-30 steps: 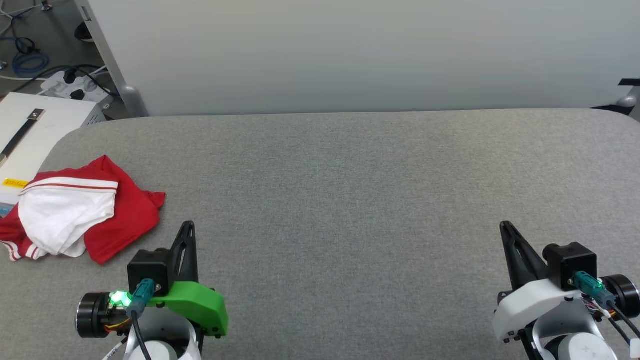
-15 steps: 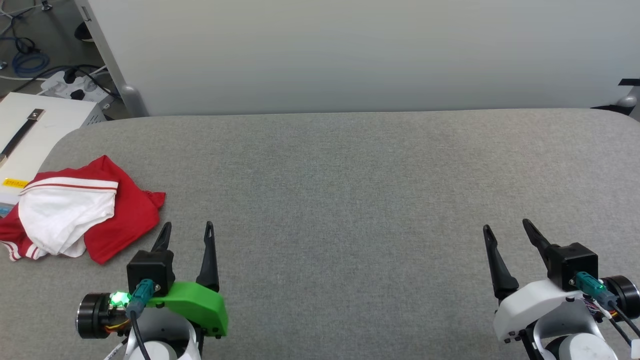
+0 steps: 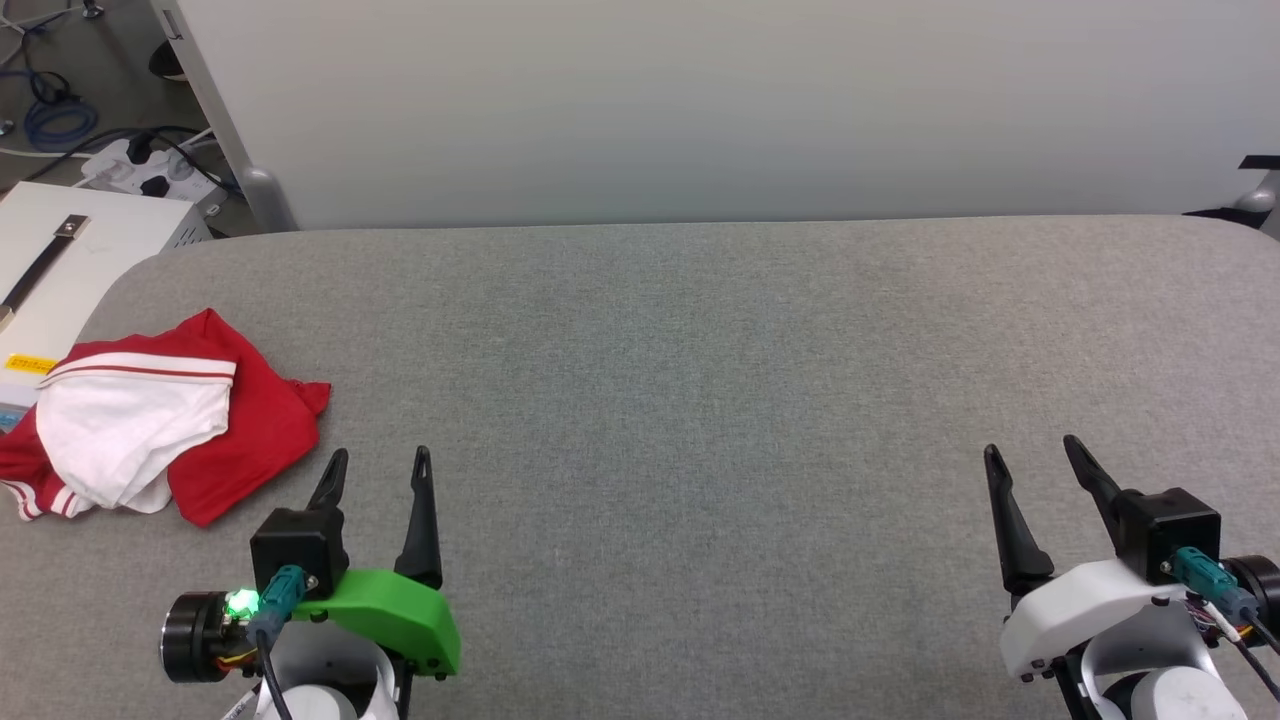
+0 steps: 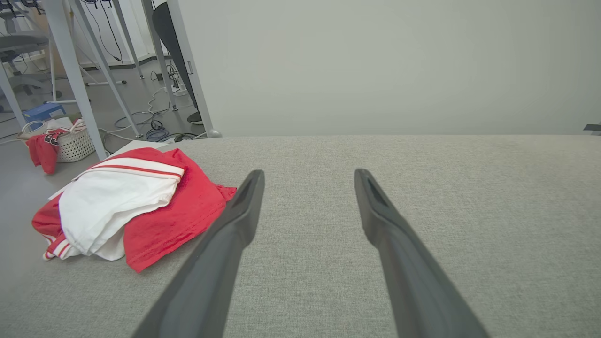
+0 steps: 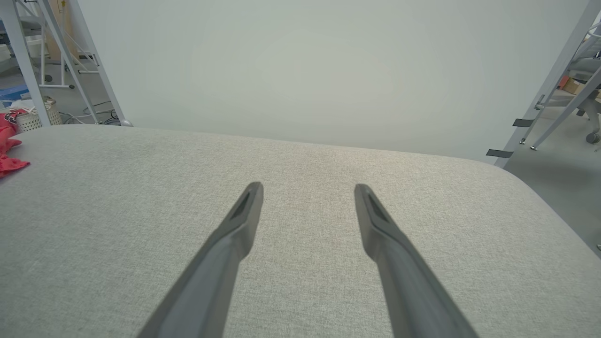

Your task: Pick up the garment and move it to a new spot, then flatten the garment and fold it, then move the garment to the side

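The garment [image 3: 160, 420] lies crumpled at the left edge of the grey padded table [image 3: 700, 350], red cloth with a white sleeve and red-striped trim on top. The left wrist view has the garment [image 4: 131, 206] at left, ahead of the fingers. My left gripper [image 3: 382, 462] stands open just right of it, nothing between its fingers, not touching the cloth. My right gripper [image 3: 1033, 450] stands open at the lower right, far from the garment, empty. A red scrap of the garment [image 5: 9, 155] shows at the far left of the right wrist view.
A pale partition wall [image 3: 700, 100] runs behind the table. A white box [image 3: 60, 260] sits off the table's left edge, with cables and a power strip [image 3: 140, 170] on the floor. A basket with red cloth [image 4: 70, 143] stands on the floor beyond.
Both grippers have gone from shut to open. The right gripper has shifted slightly right and down in the head view; the garment has not moved.
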Controlling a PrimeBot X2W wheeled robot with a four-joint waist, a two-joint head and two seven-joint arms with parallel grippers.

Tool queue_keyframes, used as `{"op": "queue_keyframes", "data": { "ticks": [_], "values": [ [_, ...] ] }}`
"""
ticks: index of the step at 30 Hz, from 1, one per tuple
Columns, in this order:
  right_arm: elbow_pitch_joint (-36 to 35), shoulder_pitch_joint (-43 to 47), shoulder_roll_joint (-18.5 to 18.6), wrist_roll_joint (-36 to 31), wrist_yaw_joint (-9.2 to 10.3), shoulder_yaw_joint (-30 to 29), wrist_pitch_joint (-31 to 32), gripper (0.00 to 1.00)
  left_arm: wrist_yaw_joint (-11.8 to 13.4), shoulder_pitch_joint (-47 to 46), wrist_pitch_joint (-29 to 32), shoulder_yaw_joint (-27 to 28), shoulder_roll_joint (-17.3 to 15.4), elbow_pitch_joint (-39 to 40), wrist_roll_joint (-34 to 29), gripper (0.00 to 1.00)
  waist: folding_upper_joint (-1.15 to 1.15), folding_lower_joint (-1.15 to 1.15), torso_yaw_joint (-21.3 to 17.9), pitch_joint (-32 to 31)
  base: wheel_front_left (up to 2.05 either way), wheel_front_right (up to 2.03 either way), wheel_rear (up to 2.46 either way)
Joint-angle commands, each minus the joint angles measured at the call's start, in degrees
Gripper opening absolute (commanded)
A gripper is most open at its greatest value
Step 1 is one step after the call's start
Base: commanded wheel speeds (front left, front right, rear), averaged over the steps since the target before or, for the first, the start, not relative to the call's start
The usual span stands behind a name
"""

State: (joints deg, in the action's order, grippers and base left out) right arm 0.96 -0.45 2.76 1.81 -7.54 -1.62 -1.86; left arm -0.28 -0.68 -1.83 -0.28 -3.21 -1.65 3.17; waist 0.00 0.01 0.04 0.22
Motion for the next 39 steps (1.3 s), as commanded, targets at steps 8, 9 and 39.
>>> {"op": "queue_keyframes", "data": {
  "ticks": [8,9,39],
  "values": [
    [-0.11,0.17,0.06,0.84,0.01,-0.62,-1.55,1.00,-0.59,0.14,-1.42,-0.33,0.07,-1.03,2.35,1.00,0.00,0.00,0.01,0.10,0.00,0.00,0.00],
    [-0.08,0.19,0.06,1.00,0.01,-0.70,-1.66,1.00,-0.66,0.16,-1.53,-0.35,0.08,-1.07,2.60,1.00,0.00,0.00,0.02,0.10,0.00,0.00,0.00],
    [1.43,1.35,0.08,5.03,0.03,-1.78,-5.41,1.00,-2.17,1.61,-5.34,-1.28,0.16,-3.27,8.47,1.00,0.00,0.00,0.46,-0.42,0.00,0.00,0.00]
  ]
}}
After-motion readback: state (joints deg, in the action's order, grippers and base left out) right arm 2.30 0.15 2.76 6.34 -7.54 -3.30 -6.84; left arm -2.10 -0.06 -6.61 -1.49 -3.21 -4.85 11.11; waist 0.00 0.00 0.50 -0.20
